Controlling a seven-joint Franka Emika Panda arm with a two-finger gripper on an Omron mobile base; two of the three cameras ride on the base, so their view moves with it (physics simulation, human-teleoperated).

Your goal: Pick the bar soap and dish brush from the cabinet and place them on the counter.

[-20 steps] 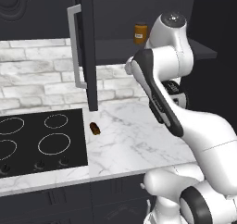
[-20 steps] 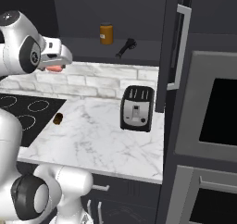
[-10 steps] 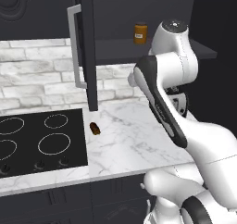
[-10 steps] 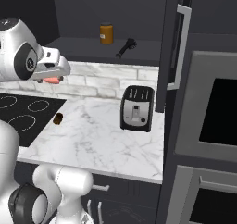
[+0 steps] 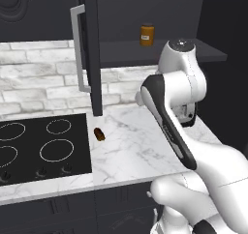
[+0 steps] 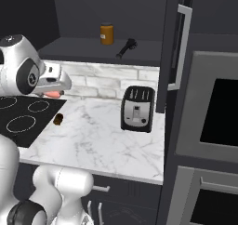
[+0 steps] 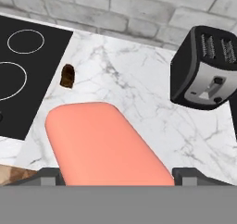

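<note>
In the hand view the salmon-pink bar soap (image 7: 105,144) lies between my fingertips (image 7: 50,176), and my gripper (image 7: 120,177) is shut on it above the white marble counter (image 7: 139,98). From the right base view, the gripper (image 6: 55,86) hangs with the soap (image 6: 53,94) over the counter's (image 6: 102,140) left part, near the cooktop. The black dish brush (image 6: 126,47) lies on the cabinet's dark inner shelf (image 6: 79,49). The cabinet door (image 5: 90,49) stands open; my arm hides the gripper in the left base view.
An amber jar (image 6: 107,33) stands on the shelf left of the brush. A black toaster (image 6: 137,109) sits on the counter's right part. A dark brown lump (image 6: 58,119) lies beside the black cooktop (image 6: 21,117). An oven column (image 6: 214,122) closes the right side.
The gripper has come down from shelf height toward the counter, with the soap still held. The arm's upper joints swung with it. Brush, jar and toaster stayed put.
</note>
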